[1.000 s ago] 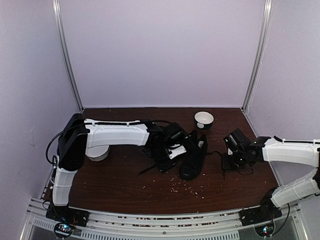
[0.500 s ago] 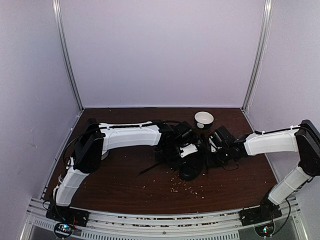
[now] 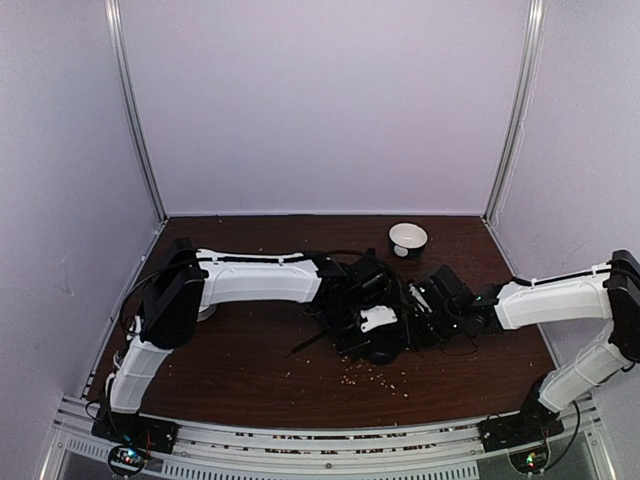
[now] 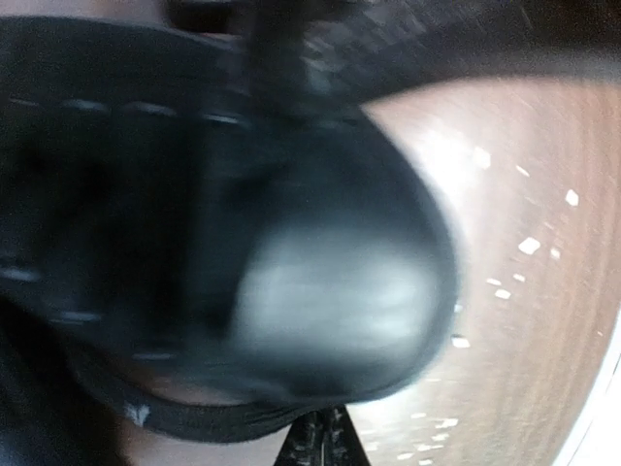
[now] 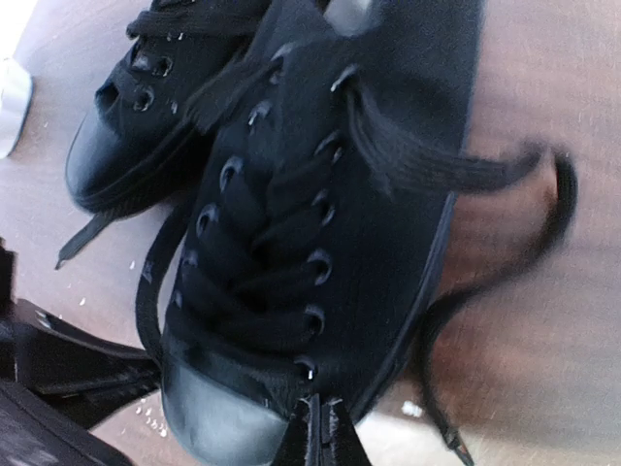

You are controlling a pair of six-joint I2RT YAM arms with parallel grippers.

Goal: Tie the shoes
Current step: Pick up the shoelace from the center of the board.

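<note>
Two black sneakers lie side by side at the table's middle (image 3: 385, 340). In the right wrist view the nearer shoe (image 5: 310, 223) fills the frame, untied at the top, with the second shoe (image 5: 146, 107) at upper left. A loose lace (image 5: 543, 194) curls over the table to its right. My right gripper (image 5: 318, 434) is shut and empty, its tips against that shoe's side near the toe; it also shows in the top view (image 3: 427, 300). My left gripper (image 4: 325, 439) is shut just under a blurred black toe cap (image 4: 330, 291); the top view shows it (image 3: 372, 322) over the shoes.
A white bowl (image 3: 407, 238) stands at the back right of the shoes. Another white bowl (image 3: 205, 311) is mostly hidden under the left arm. Crumbs (image 3: 375, 375) are scattered in front of the shoes. A lace end (image 3: 308, 343) trails left on the table.
Both grippers have closed in on the shoes: the right one moved left from the table's right side, the left one moved right and nearer. The lace stretched toward the right gripper now lies slack.
</note>
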